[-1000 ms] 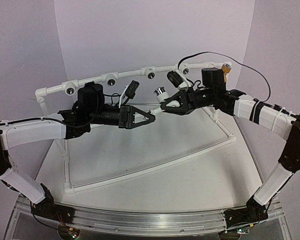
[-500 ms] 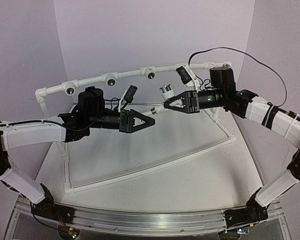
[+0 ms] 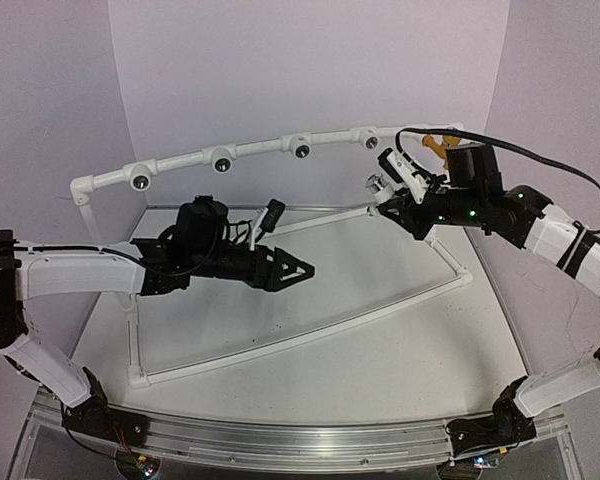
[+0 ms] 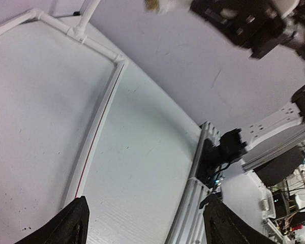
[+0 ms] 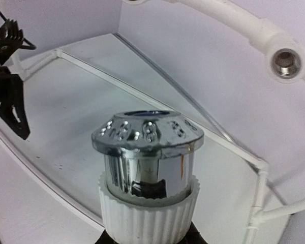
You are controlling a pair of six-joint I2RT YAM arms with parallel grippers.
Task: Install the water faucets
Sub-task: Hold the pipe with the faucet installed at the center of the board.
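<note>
The white faucet (image 5: 147,168) fills the lower centre of the right wrist view: a ribbed white collar under a perforated chrome cap. The right gripper (image 3: 385,197) has its jaws clamped on it, and its threaded end is hidden. Aim that end at the metal socket (image 5: 285,62) at upper right and square it to the bore before you push. The yellow-orange faucet (image 3: 435,144) sits at the pipe frame's (image 3: 180,166) upper-right end. The left gripper (image 3: 302,270) hovers over the table (image 3: 360,330), jaws apart and empty.
</note>
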